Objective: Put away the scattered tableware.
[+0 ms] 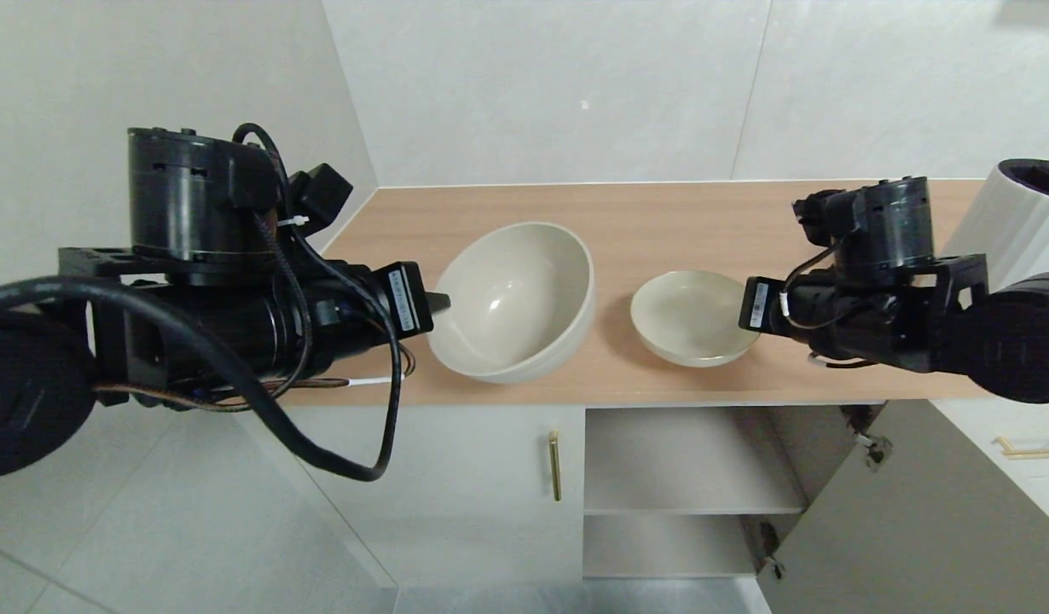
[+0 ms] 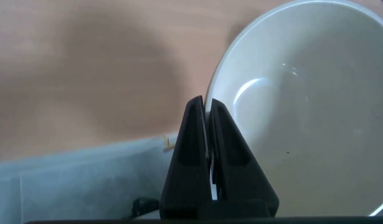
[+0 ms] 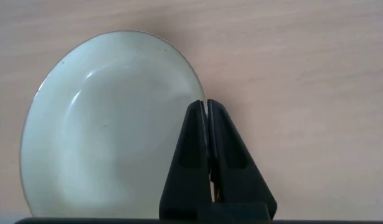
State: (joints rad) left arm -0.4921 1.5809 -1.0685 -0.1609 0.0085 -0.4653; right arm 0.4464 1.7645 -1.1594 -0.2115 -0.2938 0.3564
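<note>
The large bowl (image 1: 512, 298) is held above the wooden counter (image 1: 661, 213), toward its left and close to the near edge. It is tipped so that its opening leans to the left. My left gripper (image 1: 441, 301) has its jaws pressed together on the left rim of that bowl. In the left wrist view, the pale rim of the large bowl (image 2: 303, 112) runs straight into the narrow slit of my left gripper (image 2: 208, 124). Just to the right, apart from it, the small bowl (image 1: 691, 317) rests on the same counter. My right gripper (image 1: 746, 309) is clamped on its right rim. The right wrist view shows the edge of the small bowl (image 3: 110, 124) pinched in my right gripper (image 3: 208, 121). At the far right of the counter stands a white ribbed vessel (image 1: 1015, 222). Below the counter, a cabinet (image 1: 678, 465) stands open with its shelves showing. Left of it is a closed door with a brass handle (image 1: 555, 465).
</note>
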